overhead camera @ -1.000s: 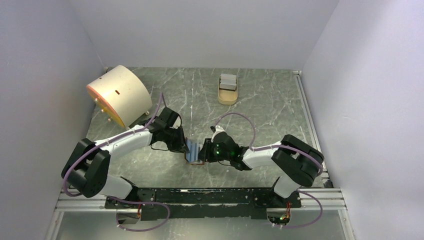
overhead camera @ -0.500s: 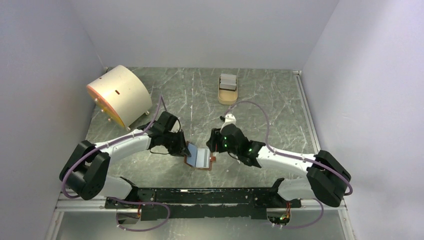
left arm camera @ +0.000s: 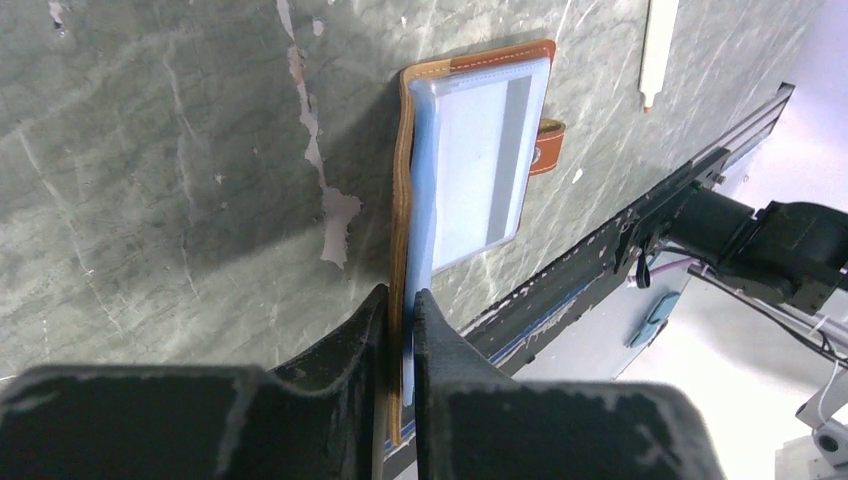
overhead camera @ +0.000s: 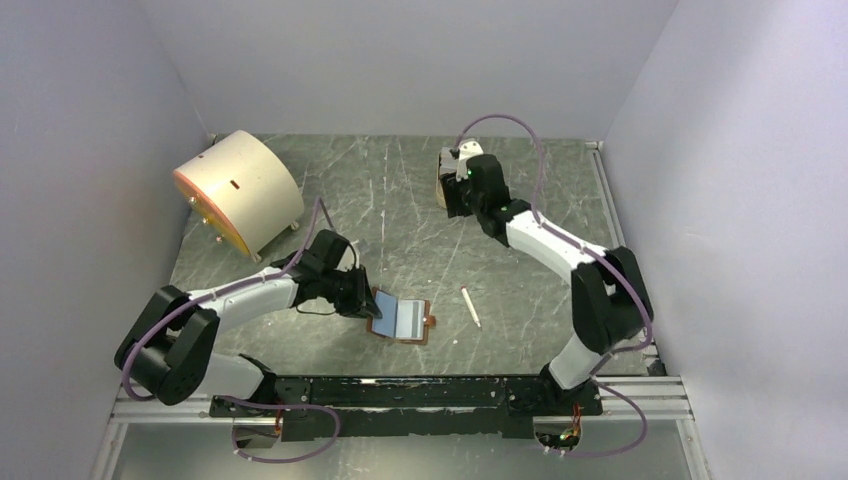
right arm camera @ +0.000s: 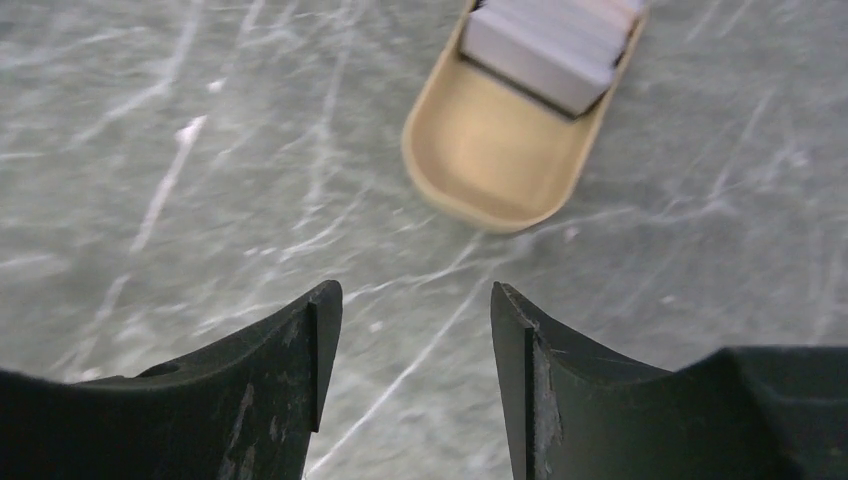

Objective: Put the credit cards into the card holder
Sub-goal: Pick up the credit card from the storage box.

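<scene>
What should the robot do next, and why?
Probably move the open, empty right hand forward and down over the pale grey rectangular cards stacked in the tan oval tray to pinch one. The left hand is clamped on the brown leather wallet, which lies open.

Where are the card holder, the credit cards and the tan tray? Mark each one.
card holder (left arm camera: pixel 475 160), left wrist view, on its light blue inside.
credit cards (right arm camera: pixel 545 40), right wrist view, on the middle of the stack.
tan tray (right arm camera: pixel 490 150), right wrist view, on its bare floor.
</scene>
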`<action>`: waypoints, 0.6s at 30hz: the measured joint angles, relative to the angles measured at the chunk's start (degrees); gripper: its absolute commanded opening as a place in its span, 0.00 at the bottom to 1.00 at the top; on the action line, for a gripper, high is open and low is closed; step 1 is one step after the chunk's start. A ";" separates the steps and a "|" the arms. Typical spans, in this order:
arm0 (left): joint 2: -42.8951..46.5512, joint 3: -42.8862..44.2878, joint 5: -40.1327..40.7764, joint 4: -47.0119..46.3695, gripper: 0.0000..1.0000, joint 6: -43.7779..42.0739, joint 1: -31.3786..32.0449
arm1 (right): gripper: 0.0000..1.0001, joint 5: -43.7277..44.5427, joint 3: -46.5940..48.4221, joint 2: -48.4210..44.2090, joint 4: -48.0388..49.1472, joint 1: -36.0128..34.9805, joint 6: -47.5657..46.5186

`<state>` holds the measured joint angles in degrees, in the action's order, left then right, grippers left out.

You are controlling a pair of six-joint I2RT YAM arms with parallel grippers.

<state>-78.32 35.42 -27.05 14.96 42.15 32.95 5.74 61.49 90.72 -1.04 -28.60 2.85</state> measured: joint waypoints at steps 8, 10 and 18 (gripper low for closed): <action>2.62 -2.60 -2.80 -2.29 0.17 -1.51 -0.20 | 0.61 -1.79 14.95 14.93 -0.87 6.69 -18.12; 3.10 -2.67 -3.06 -2.56 0.17 -1.90 -0.24 | 0.62 -2.75 19.45 18.78 -1.07 7.54 -23.08; 3.23 -3.78 -4.55 -4.79 0.17 -2.40 -0.24 | 0.62 -5.66 31.30 31.61 -2.54 8.09 -39.76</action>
<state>-75.09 31.64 -31.59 10.17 39.75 32.71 0.08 92.79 122.32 -3.57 -20.51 -36.91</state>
